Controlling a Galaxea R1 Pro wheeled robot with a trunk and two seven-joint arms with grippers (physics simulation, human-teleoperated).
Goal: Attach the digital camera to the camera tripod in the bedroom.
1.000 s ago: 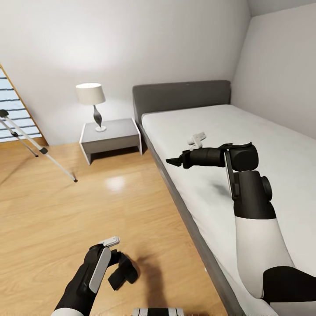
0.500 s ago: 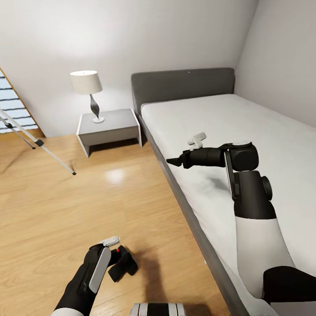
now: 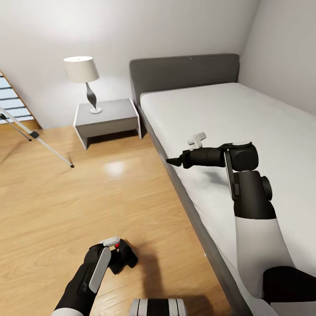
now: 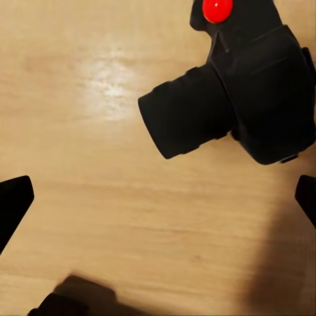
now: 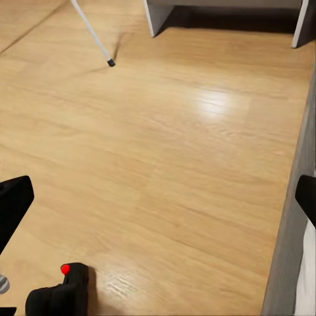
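Pick-up looks like the step now: the digital camera (image 3: 122, 259) sits low beside the bed (image 3: 210, 109), just past the wide-open left jaws, the right jaws are open too, and the camera tripod (image 3: 44, 147) waits far off, so the left jaws must close around the camera next.

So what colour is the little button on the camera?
Red, on the black digital camera; the left wrist view shows its button best.

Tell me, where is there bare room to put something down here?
Wood floor between the tripod leg, the nightstand and the bed is bare. Most of the mattress lies free. It is crowded only near the left gripper, by the camera.
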